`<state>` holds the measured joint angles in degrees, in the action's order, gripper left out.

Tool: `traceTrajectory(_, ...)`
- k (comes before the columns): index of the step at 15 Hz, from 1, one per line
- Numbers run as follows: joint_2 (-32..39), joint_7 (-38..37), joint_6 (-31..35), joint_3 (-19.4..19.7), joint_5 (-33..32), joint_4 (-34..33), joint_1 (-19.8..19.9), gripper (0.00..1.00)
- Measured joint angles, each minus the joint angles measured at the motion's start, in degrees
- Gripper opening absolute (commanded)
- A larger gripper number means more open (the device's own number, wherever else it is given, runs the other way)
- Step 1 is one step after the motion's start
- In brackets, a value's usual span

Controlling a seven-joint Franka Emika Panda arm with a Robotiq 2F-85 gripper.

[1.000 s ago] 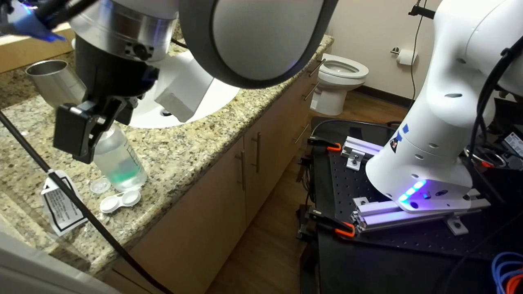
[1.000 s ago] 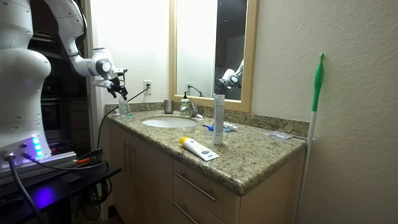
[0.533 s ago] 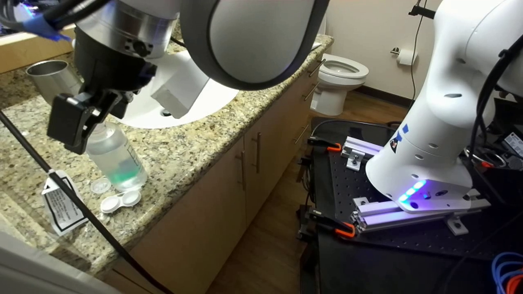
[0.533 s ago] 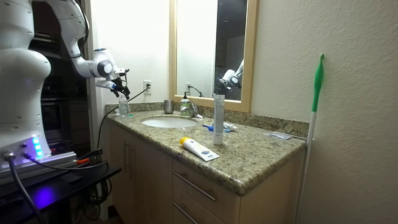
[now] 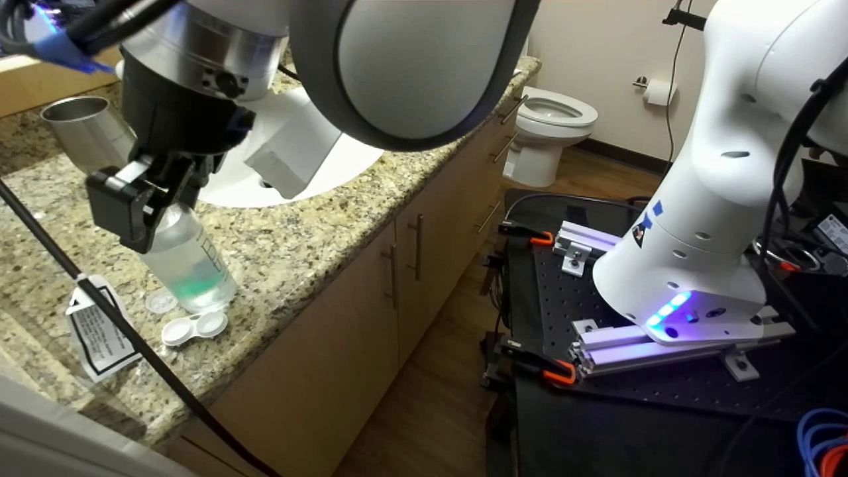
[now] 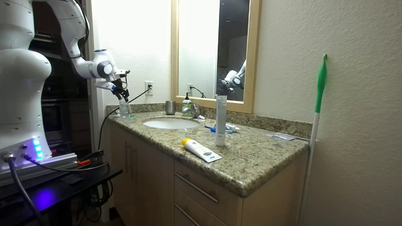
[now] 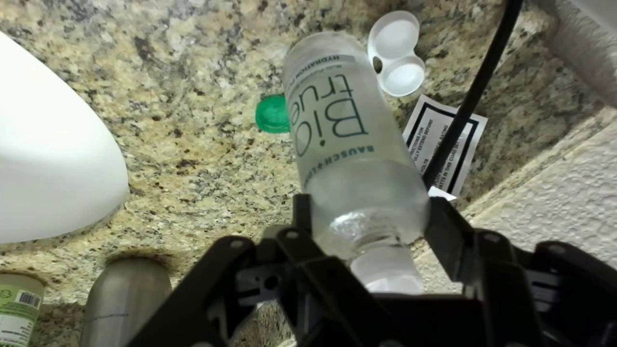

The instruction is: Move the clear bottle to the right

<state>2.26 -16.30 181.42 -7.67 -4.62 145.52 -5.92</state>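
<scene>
The bottle [image 7: 354, 137] sat between the well-parted fingers [image 7: 446, 233] of the gripper [image 7: 369, 208], whether clamped I couldn't tell, so an even, centred pinch seemed wise before any rightward move.

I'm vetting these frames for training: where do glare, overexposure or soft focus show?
Wrist view: a bright glint on the clear bottle near its shoulder, jaws dark and slightly soft. In an exterior view, the wall beside the mirror looks blown out; in both exterior views, base lights glow blue.
</scene>
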Motion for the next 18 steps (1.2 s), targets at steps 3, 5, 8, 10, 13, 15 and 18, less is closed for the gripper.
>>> traceTrajectory(3,0.0,0.0,0.0,-0.6,1.0,0.0,0.0,0.36)
traceTrajectory(5,0.0,0.0,0.0,-0.5,1.0,0.0,0.1,0.36)
traceTrajectory(8,-0.3,-0.1,0.0,1.3,0.8,-0.1,0.4,0.36)
traceTrajectory(10,-1.8,-0.8,-0.2,3.5,0.8,-1.0,1.3,0.36)
traceTrajectory(13,-7.2,-1.4,-5.0,6.1,5.2,-3.7,2.6,0.36)
traceTrajectory(15,-11.8,-2.9,-9.6,7.8,5.8,-5.4,4.1,0.36)
traceTrajectory(18,-18.5,-8.9,-17.3,8.7,-0.7,-7.6,11.6,0.36)
